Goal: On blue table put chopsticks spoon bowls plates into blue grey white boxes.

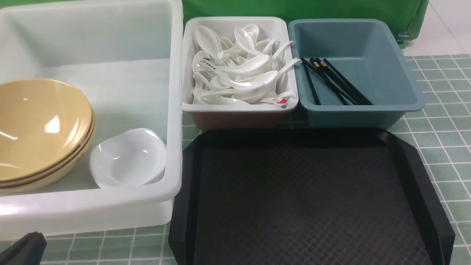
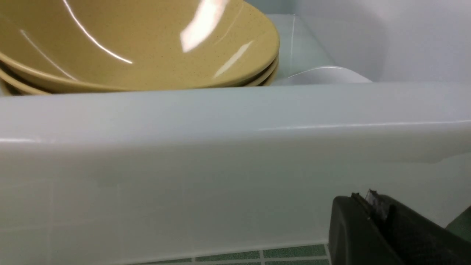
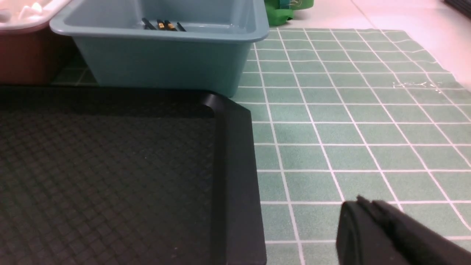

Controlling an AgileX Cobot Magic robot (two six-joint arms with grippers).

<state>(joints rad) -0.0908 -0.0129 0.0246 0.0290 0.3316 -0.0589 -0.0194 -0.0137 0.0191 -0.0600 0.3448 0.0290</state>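
Observation:
The big white box (image 1: 173, 110) on the left holds stacked tan bowls (image 1: 40, 129) and small white dishes (image 1: 128, 156). The smaller white box (image 1: 187, 66) holds several white spoons (image 1: 239, 70). The blue-grey box (image 1: 404, 73) holds black chopsticks (image 1: 335, 82). My left gripper (image 2: 371, 200) is shut and empty, low in front of the white box's near wall (image 2: 220, 165); it shows at the front view's bottom left corner (image 1: 25, 244). My right gripper (image 3: 364, 206) is shut and empty above the tablecloth, right of the black tray (image 3: 235, 165). It is out of the front view.
The black tray (image 1: 415, 173) lies in front of the two smaller boxes with nothing on it. A green checked cloth (image 1: 441, 140) covers the table. A green backdrop (image 1: 294, 9) stands behind the boxes.

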